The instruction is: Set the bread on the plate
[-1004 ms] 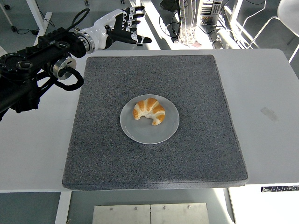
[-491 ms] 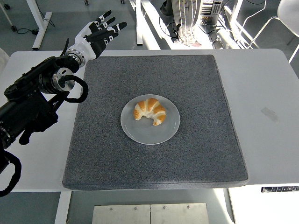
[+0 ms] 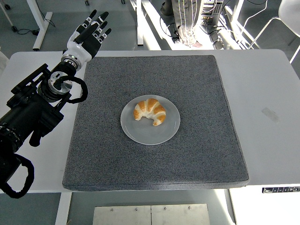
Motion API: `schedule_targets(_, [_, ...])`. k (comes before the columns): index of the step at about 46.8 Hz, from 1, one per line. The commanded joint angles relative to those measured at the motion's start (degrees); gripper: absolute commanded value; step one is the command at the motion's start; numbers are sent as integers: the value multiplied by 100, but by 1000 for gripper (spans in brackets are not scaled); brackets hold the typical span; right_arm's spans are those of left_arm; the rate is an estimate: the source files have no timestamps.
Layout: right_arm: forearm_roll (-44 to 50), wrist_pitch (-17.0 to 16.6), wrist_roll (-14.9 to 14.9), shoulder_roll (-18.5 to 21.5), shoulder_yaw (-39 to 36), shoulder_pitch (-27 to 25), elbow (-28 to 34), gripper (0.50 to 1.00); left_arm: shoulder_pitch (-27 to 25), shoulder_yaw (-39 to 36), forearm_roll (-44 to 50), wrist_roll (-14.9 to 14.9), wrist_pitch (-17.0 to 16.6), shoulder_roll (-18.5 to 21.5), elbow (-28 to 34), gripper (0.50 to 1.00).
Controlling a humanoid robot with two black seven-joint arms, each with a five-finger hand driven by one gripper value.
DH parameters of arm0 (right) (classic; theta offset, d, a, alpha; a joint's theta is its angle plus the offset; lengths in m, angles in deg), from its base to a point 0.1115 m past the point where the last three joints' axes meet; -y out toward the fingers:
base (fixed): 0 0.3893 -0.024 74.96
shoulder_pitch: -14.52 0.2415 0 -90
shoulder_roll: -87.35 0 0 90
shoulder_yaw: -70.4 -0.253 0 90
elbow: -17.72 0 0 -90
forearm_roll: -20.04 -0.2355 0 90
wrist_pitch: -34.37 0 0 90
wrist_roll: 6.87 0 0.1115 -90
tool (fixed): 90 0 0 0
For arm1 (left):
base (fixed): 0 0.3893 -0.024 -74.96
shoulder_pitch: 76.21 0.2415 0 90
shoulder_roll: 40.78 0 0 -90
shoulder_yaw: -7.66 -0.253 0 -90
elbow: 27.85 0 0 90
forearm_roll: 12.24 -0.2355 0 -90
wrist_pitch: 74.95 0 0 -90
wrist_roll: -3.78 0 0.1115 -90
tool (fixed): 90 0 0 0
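Note:
A golden croissant lies on the grey round plate in the middle of the dark grey mat. My left hand hovers past the mat's far left corner, well away from the plate. Its fingers are spread and hold nothing. The black left arm runs down along the table's left side. No right arm shows.
The white table borders the mat on the left and right. Beyond the far edge are chair legs, cables and equipment on the floor.
My left hand has swung left and back from above the mat's far edge to past its far left corner, and the arm has drawn toward the left. The croissant and plate have not moved.

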Motion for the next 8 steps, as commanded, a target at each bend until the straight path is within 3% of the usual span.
schedule_targets(1, [-4, -2, -1, 0, 0, 1, -5, 1000, 0, -1, 0, 0, -4, 0, -4, 983])
schedule_targets(8, [-4, -2, -1, 0, -9, 1, -5, 1000, 0, -9, 0, 0, -4, 0, -4, 983])
